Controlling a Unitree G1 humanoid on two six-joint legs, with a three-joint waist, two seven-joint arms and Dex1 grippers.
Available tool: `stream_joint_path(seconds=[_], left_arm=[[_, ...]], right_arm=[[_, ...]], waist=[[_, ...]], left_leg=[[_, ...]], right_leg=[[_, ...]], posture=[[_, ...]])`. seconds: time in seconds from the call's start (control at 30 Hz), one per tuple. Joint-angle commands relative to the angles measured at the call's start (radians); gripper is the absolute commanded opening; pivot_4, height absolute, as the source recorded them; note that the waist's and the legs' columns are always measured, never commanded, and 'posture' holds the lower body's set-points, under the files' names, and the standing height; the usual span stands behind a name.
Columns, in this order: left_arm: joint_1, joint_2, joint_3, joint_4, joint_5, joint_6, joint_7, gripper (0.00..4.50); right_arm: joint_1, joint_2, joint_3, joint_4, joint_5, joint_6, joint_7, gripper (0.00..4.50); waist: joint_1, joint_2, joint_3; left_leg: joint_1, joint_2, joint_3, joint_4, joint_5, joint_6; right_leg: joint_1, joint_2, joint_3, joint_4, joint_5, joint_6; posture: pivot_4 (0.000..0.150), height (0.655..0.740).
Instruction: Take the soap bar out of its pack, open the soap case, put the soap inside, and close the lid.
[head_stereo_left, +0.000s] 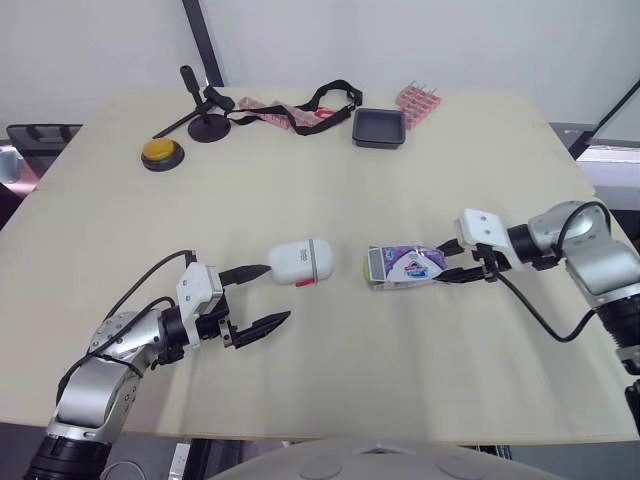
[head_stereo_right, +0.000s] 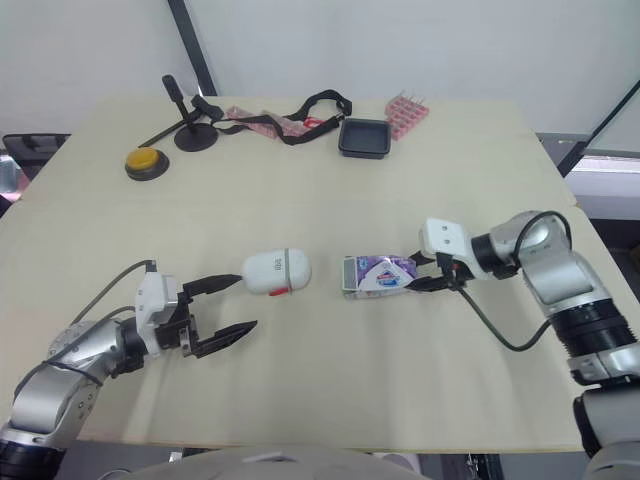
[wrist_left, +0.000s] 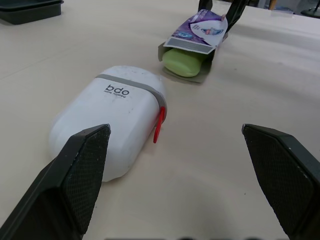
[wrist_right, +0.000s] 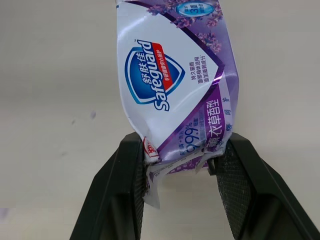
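Right jaws pinch the soap pack (head_stereo_left: 405, 267); left jaws spread beside the soap case (head_stereo_left: 300, 262), both well inside table (head_stereo_left: 400, 180) edges.

Soap bar (wrist_left: 183, 62) mostly hidden inside pack (wrist_left: 200, 32); only green end shows at open mouth.

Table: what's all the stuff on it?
white oval plastic soap case: one, white with red latch, mid-table
purple Safeguard soap pack: one, purple, right of case
green soap bar: one, green, inside the pack's open end
yellow round button: one, yellow, far left
black stand: one, black, by button
black strap: one, black, far edge
black square tray: one, black, far edge
pink rack: one, pink, by tray
left gripper: one, black, open beside the case
right gripper: one, black, shut on the pack
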Motion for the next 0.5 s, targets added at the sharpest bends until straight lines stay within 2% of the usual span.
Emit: stream_joint_path(seconds=[0.03,0.17,0.5], left_arm=[[-0.006,0.003,-0.003,-0.023,-0.004,-0.002,0.002,4.50],[-0.009,0.002,-0.007,-0.024,-0.003,-0.002,0.003,4.50],[-0.018,0.009,-0.015,-0.015,0.000,-0.006,0.001,4.50]], right_arm=[[-0.047,-0.035,0.012,-0.073,-0.018,0.066,0.017,2.00],[-0.090,-0.052,0.048,-0.109,-0.061,0.104,0.018,2.00],[-0.111,-0.107,0.046,-0.067,-0.109,0.047,0.027,2.00]], waist=[[-0.001,0.000,0.000],[0.000,0.000,0.000],[0.006,0.000,0.000]], left_leg=[[0.000,0.000,0.000,0.000,0.000,0.000],[0.000,0.000,0.000,0.000,0.000,0.000],[0.000,0.000,0.000,0.001,0.000,0.000]], right_leg=[[0.000,0.000,0.000,0.000,0.000,0.000],[0.000,0.000,0.000,0.000,0.000,0.000],[-0.001,0.000,0.000,0.001,0.000,0.000]], posture=[[0.150,0.7400],[0.150,0.7400],[0.150,0.7400]])
